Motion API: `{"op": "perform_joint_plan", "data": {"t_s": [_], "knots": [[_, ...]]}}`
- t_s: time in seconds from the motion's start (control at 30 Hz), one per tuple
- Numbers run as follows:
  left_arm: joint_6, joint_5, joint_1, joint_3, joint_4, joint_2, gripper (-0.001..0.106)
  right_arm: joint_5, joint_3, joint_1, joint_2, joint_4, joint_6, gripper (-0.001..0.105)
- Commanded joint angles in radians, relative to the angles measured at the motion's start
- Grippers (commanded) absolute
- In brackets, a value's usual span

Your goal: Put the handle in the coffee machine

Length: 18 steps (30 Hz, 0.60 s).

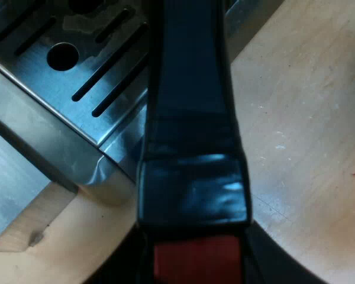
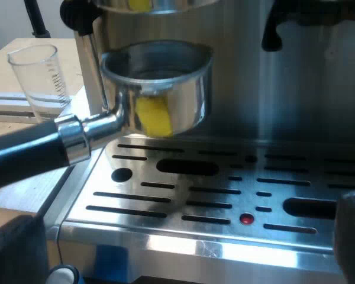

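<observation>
My left tool (image 1: 195,266): fingers largely cut off from sight, closed on the red-ended handle of the holder (image 1: 192,118), which runs ahead over the drip tray (image 1: 59,83) corner and the counter (image 1: 307,148). My right tool (image 2: 183,260): fingers wide apart, empty, before the espresso machine (image 2: 296,89). Beyond it, the holder's basket (image 2: 157,89) hangs above the tray, below the brew head and apart from it. The measuring glass (image 2: 38,77) stands farther off.

holder (image 2: 186,89): shiny metal | handle (image 1: 192,118): glossy blk | tray (image 2: 225,234): brushed steel | table (image 1: 307,148): matt wood
</observation>
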<state>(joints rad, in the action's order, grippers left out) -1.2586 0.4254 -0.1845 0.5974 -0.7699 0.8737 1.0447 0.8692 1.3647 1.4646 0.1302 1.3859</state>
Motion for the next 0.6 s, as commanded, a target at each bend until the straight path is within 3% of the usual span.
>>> {"op": "perform_joint_plan", "data": {"t_s": [0.03, 0.13, 0.27, 0.53, 0.6], "knots": [[0.0, 0.028, -0.002, 0.017, 0.035, -0.013, 0.0, 0.014, -0.02, 0.0, 0.035, 0.162, 0.097, 0.105], [0.0, 0.026, -0.002, 0.017, 0.035, -0.013, 0.0, 0.014, -0.022, 0.0, 0.071, 0.261, 0.168, 0.105], [0.011, -0.031, 0.007, 0.017, 0.046, -0.013, 0.0, 0.014, -0.022, 0.0, 0.112, 0.365, 0.246, 0.105], [0.045, -0.024, 0.076, 0.017, 0.06, -0.013, 0.0, 0.005, -0.022, -0.016, 0.155, 0.569, 0.392, 0.105], [0.056, -0.019, 0.078, 0.017, 0.06, -0.01, 0.0, -0.019, -0.022, -0.016, 0.155, 0.578, 0.401, 0.105]]}}
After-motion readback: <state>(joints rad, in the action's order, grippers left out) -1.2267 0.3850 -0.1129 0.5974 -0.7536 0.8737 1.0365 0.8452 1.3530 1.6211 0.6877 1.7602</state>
